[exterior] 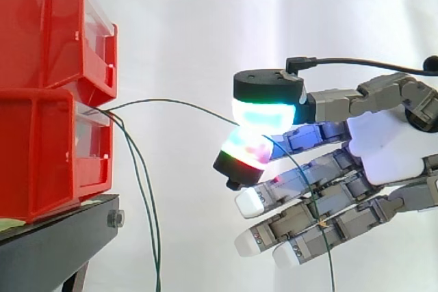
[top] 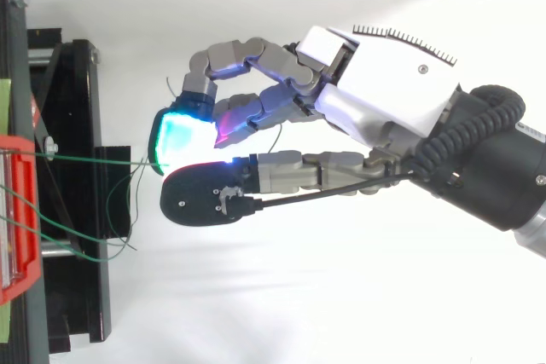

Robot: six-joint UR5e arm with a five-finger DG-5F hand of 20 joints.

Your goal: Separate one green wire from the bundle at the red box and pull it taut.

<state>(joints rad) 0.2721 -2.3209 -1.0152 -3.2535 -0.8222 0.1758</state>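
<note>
Green wire point(exterior: 178, 102): 1 strand, slightly bowed, from red box point(exterior: 41, 148) to hand point(exterior: 383, 145) | grip: pinched between 2 glowing pads point(exterior: 263, 113), other fingers loose | next, in my view: pull level, away from box, slowly, until it is straight; firm pinch; avoid hanging strands point(exterior: 154, 244).

Brightly and evenly lit, with the white curtain point(exterior: 205, 32) washed almost to pure white in the side view and the green wire point(exterior: 178, 102) dark against it. Soft grey shadow under the hand point(top: 384, 83) in the top view, falling toward the lower edge. Cyan-green and magenta bloom around the glowing pads point(exterior: 263, 115). Mild sheen on the red bins point(exterior: 41, 155); black stand point(exterior: 61, 244) dim.
</note>
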